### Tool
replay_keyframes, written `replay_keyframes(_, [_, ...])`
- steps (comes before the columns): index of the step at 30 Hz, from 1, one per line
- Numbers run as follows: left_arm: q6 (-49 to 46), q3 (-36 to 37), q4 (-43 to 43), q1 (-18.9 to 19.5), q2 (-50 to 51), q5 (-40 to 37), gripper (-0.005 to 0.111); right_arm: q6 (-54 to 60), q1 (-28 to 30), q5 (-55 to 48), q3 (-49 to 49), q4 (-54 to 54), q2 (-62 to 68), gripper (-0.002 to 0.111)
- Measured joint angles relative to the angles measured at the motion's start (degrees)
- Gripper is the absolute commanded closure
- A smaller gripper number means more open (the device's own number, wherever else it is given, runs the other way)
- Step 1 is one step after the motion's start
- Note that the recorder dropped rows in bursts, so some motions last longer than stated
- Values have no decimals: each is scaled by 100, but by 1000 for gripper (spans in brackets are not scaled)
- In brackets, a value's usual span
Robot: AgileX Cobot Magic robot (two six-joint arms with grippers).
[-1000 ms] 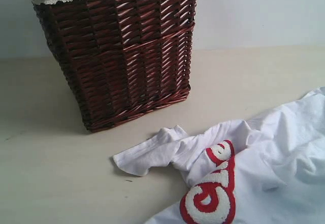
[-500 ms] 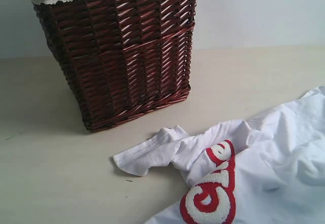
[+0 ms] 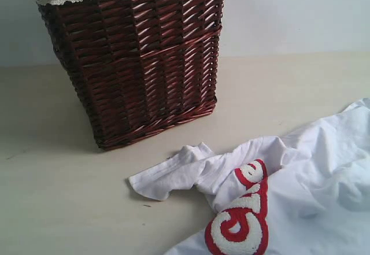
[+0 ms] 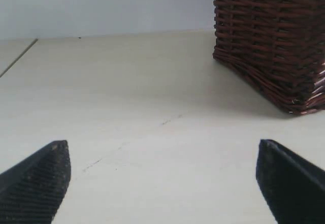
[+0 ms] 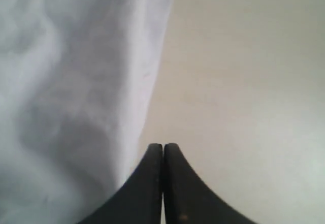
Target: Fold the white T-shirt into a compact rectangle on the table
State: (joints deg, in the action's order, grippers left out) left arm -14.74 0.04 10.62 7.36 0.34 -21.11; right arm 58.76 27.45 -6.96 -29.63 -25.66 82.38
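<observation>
The white T-shirt [image 3: 312, 168] lies crumpled on the table [image 3: 58, 197] at the lower right of the exterior view. One sleeve [image 3: 167, 180] reaches left and the red band with fuzzy white letters [image 3: 240, 220] is bunched near the bottom edge. Neither gripper shows in that view. In the right wrist view my right gripper [image 5: 163, 147] is shut, fingers pressed together with no cloth seen between them, right beside the shirt's edge [image 5: 66, 97]. My left gripper [image 4: 162, 178] is wide open over bare table [image 4: 127, 92], nothing between its fingers [image 4: 45, 173].
A dark red-brown wicker basket [image 3: 139, 64] with white lace trim stands at the back left of the shirt. It also appears in the left wrist view as the basket corner [image 4: 269, 36], ahead of the open gripper. Bare table [image 5: 244, 82] lies beside the shirt.
The folds at the shirt's right side have shifted slightly. The basket and the sleeve have not moved.
</observation>
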Motion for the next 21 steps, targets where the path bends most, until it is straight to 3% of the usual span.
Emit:
replay_keyframes(6, [0, 0, 0, 0, 0, 0, 13, 0, 273, 30, 0, -160, -439, 108])
replay_keyframes(21, [0, 0, 0, 0, 0, 0, 13, 106, 560, -758, 0, 192, 599, 108])
